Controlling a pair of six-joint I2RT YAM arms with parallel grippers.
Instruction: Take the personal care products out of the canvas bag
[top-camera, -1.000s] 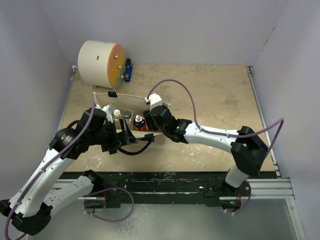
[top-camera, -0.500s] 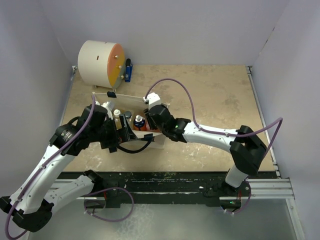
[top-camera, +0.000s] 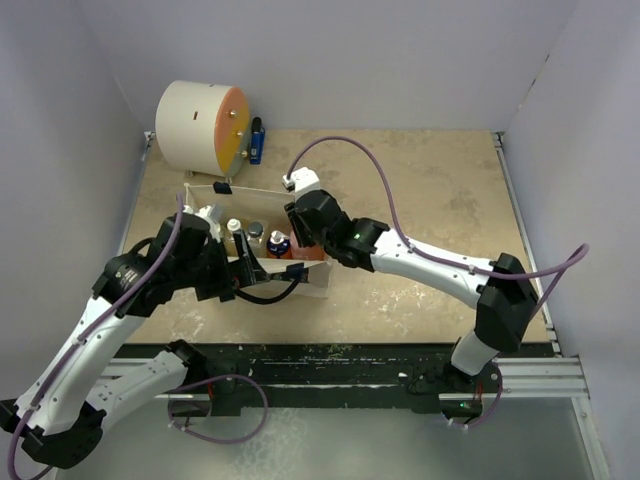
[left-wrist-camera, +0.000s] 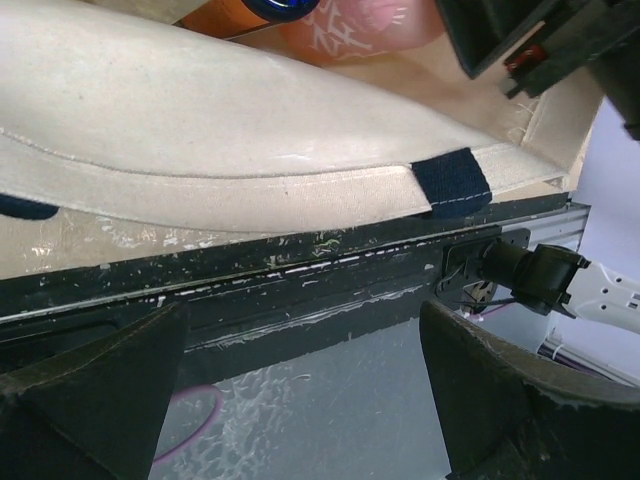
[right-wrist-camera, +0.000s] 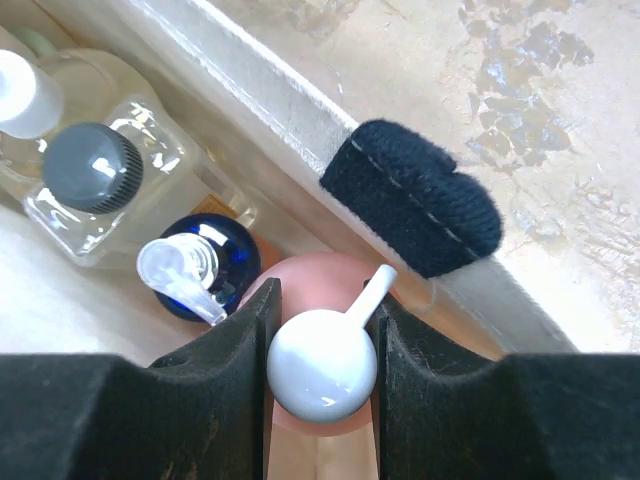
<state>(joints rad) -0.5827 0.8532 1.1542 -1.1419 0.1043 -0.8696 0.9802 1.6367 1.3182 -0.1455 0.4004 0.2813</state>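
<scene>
With right pincer (right-wrist-camera: 322, 345) closed on cap of pink bottle (right-wrist-camera: 325, 272), left pincer (left-wrist-camera: 300, 390) gaping empty: seemingly nothing out of canvas bag (left-wrist-camera: 250, 140) yet.

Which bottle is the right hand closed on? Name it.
The pink white-capped bottle, pinched in the right hand; the clear bottle and blue-capped bottle stand untouched beside it.
</scene>
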